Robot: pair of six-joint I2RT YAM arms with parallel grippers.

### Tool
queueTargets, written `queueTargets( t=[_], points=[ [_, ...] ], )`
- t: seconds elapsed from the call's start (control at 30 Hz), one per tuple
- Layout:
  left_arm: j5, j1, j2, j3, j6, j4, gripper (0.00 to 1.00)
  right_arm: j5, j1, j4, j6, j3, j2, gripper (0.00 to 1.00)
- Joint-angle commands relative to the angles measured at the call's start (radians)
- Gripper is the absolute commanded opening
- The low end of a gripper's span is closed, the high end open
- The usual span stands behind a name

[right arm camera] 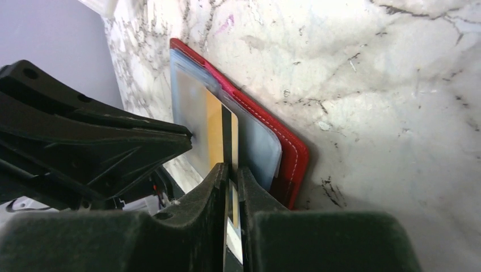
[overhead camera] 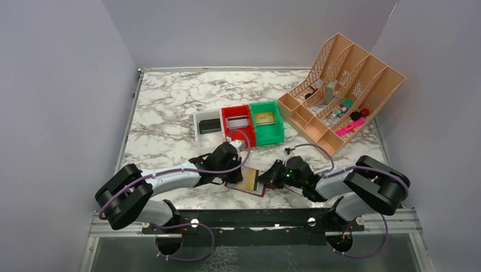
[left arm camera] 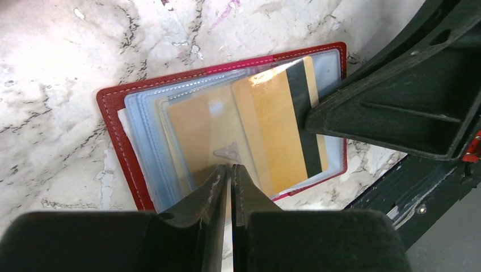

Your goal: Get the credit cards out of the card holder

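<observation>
Card holder lies open on counter by the arm bases. Left tool pinches its clear pocket leaf. Right tool clamps the gold card, which sits partly out of its pocket. Beyond: white bin, red bin, green bin.

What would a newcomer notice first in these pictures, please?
Near the table's front edge lies the open red card holder; the right fingers pinch a gold card partly out of its pocket, while the left fingers pinch the holder. Behind stands a row of three bins, with a peach organiser at the back right.
</observation>
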Motion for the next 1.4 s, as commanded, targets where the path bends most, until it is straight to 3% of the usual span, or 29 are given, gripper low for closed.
queueTargets(
  t=[0.0, 0.8, 0.87, 1.0, 1.13, 1.37],
  points=[
    [0.025, -0.011, 0.026, 0.005, 0.012, -0.03, 0.12, -0.064, -0.004, 0.045, -0.007, 0.013, 0.055, 0.18],
    [0.024, -0.024, 0.047, 0.008, 0.013, -0.032, 0.12, -0.121, -0.004, 0.33, 0.072, 0.001, 0.222, 0.2],
    [0.025, -0.025, 0.05, 0.01, 0.013, -0.03, 0.12, -0.129, -0.004, 0.332, 0.059, 0.005, 0.228, 0.18],
    [0.025, -0.024, 0.051, 0.014, 0.015, -0.033, 0.12, -0.121, -0.004, 0.348, 0.039, -0.007, 0.219, 0.05],
    [0.0, -0.024, 0.027, 0.019, 0.012, -0.051, 0.12, -0.059, -0.004, 0.247, 0.018, -0.033, 0.139, 0.01],
    [-0.056, -0.024, -0.045, 0.036, 0.005, -0.098, 0.15, 0.093, -0.006, -0.094, -0.059, -0.045, -0.143, 0.01]
  ],
)
